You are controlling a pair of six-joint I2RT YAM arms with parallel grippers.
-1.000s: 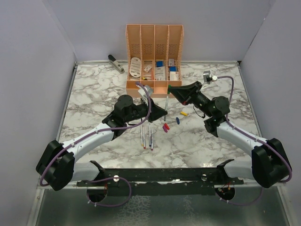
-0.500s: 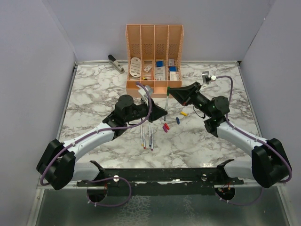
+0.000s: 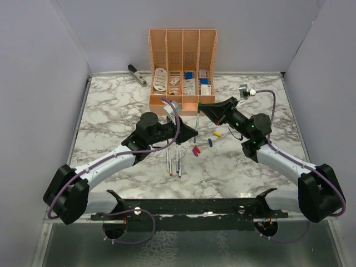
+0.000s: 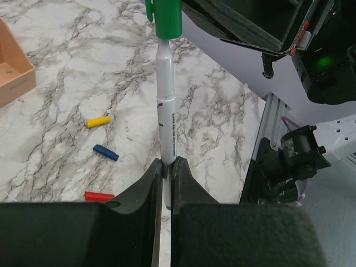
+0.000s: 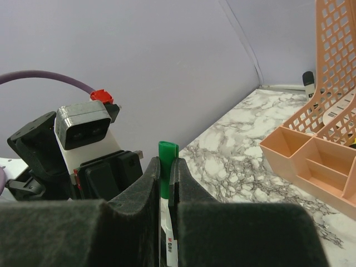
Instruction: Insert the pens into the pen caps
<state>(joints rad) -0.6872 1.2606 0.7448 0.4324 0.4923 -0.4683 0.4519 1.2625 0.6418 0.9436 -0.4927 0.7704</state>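
Your right claw [image 5: 165, 167] has held still over the last second, pressed together on the green cap [image 4: 168, 19] atop the upright pen [image 4: 165, 122], which your left claw [image 4: 167, 167] pinches near its lower end above the tabletop [image 4: 67, 72]. The cap may not be fully seated; keep cap and pen in one line and push straight along it.

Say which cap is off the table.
The green cap, pinched in the right pincer atop the pen held by the left pincer. The yellow cap, blue cap and red cap lie on the table.
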